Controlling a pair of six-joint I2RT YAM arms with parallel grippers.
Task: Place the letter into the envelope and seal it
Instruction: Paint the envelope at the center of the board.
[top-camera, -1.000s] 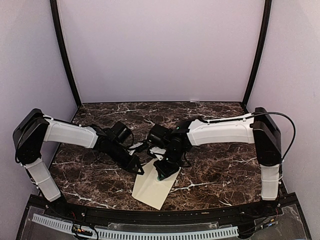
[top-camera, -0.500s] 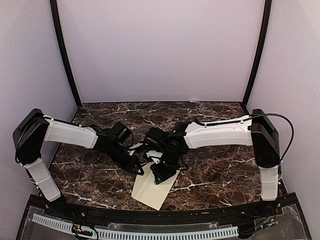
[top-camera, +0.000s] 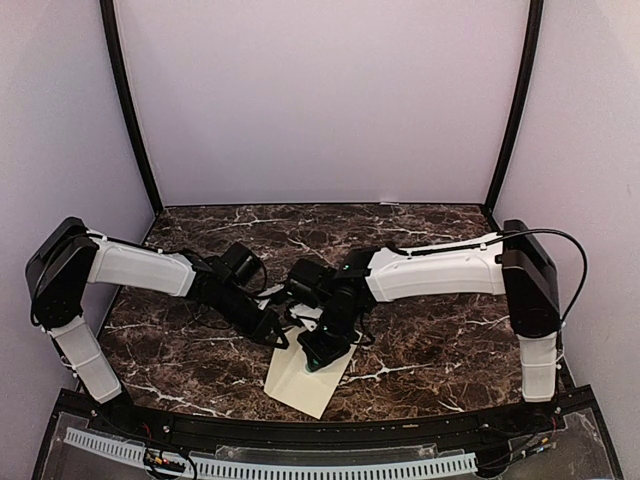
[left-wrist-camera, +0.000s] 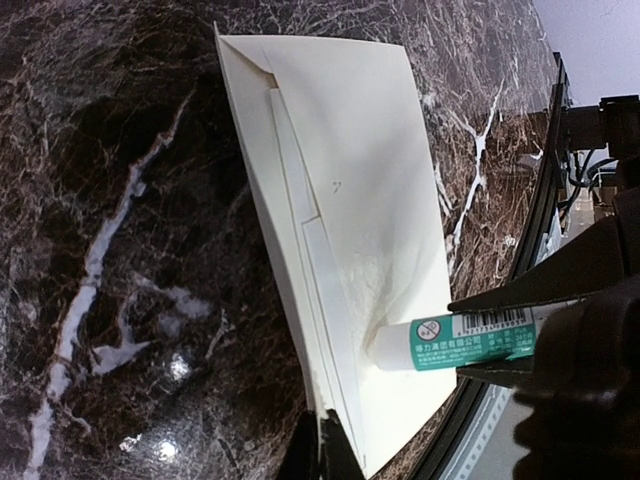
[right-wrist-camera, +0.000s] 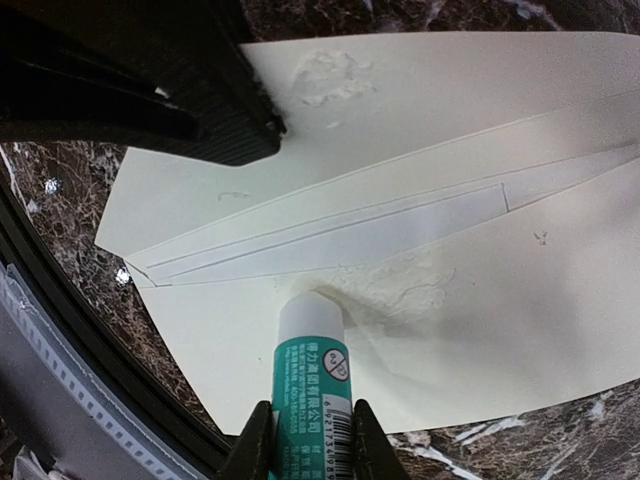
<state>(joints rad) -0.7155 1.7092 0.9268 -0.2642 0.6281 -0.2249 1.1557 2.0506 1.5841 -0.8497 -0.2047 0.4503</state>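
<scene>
Envelope (top-camera: 300, 385) lies flat on the marble table (top-camera: 430, 340), lower centre of the top view. Right gripper (right-wrist-camera: 308, 440) is clamped narrow on a green glue stick (right-wrist-camera: 310, 365), white tip touching the envelope beside its long fold line. Wrinkled glue patches sit around the tip. Left gripper (left-wrist-camera: 322, 445) is fully closed, tips on the envelope's edge, bottom of the left wrist frame.

You have the cream envelope (top-camera: 300, 386) lying flat at lower centre of the top view, seam side up, tilted diagonally, with wet wrinkled smears.
</scene>
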